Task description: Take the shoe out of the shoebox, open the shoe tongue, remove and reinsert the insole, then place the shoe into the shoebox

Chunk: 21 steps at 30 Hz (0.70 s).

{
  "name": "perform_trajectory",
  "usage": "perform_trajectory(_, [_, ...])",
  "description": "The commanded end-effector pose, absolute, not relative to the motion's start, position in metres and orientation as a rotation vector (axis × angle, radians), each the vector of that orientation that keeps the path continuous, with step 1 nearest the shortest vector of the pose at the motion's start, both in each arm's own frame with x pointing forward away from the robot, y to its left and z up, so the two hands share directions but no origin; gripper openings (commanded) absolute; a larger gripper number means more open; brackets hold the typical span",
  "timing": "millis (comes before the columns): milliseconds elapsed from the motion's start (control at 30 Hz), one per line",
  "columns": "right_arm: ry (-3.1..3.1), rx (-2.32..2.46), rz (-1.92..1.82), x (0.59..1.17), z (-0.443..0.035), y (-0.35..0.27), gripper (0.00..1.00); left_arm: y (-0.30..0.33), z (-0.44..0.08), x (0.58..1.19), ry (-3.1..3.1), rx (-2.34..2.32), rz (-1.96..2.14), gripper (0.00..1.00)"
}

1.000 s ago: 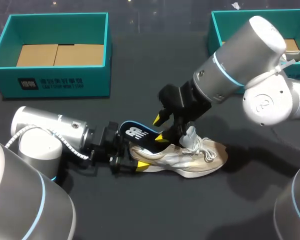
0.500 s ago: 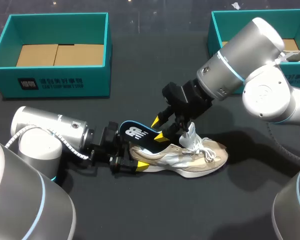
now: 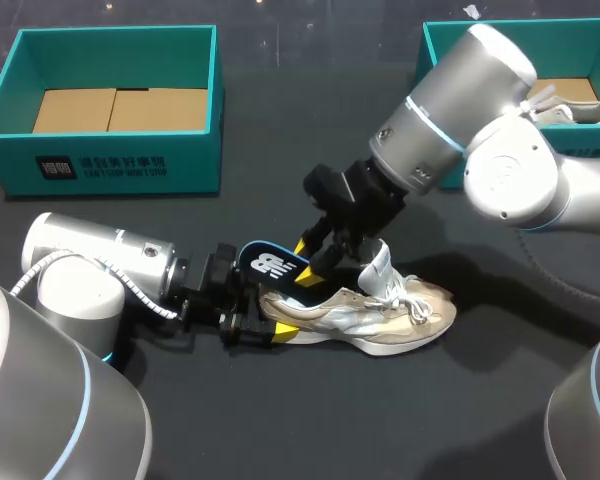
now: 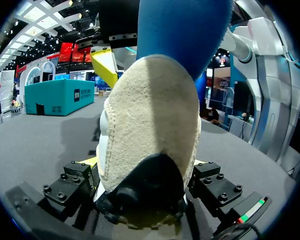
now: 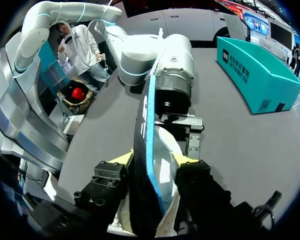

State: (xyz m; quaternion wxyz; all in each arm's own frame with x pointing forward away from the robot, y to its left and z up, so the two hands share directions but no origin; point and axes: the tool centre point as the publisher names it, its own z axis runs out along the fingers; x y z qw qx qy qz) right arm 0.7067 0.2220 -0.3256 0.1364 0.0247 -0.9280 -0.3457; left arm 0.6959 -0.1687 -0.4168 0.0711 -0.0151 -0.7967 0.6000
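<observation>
The front part of the blue insole (image 3: 272, 266) is hidden inside the shoe (image 3: 380, 318), so only its heel end stands out at a slant. In the left wrist view the heel of the shoe fills the space between the fingers and covers most of their yellow tips. The right shoebox (image 3: 450, 35) is partly behind the right arm. A second shoe (image 3: 592, 108) inside it is cut off by the edge.

I count two arms, two teal shoeboxes, two shoes and one insole. The left shoebox (image 3: 110, 150) shows only its cardboard floor. The first shoe lies on its sole on the dark surface (image 3: 280, 420), between the boxes and nearer to the robot, with its white tongue (image 3: 380, 268) standing up.

The left claw (image 3: 263, 318) is pressed on the heel of this shoe from both sides. The right claw (image 3: 307, 262) is closing on the insole edge between its two fingers, as the right wrist view shows.

Compared with half a second ago, the right arm has swung toward the left and its claw has shifted a little with it. The shoe and the left arm stay where they were.
</observation>
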Motion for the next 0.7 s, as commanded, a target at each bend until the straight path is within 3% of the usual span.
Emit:
perform_trajectory(33, [-2.682, 0.073, -0.999, 0.705, -0.330, 0.227, 0.40, -0.166, -0.421, 0.695, -2.398, -0.045, 1.803, 0.00])
perform_trajectory(233, [-2.670, 0.086, -0.999, 0.702, -0.331, 0.233, 0.20, -0.166, -0.421, 0.695, -2.398, -0.045, 1.803, 0.00])
perform_trajectory(300, [-2.667, 0.087, -0.995, 0.701, -0.331, 0.234, 0.00, -0.166, -0.421, 0.695, -2.398, -0.045, 1.803, 0.00])
perform_trajectory(700, [-2.728, 0.192, -1.016, 0.695, -0.301, 0.250, 0.00, -0.166, -0.421, 0.695, -2.398, -0.045, 1.803, 0.00])
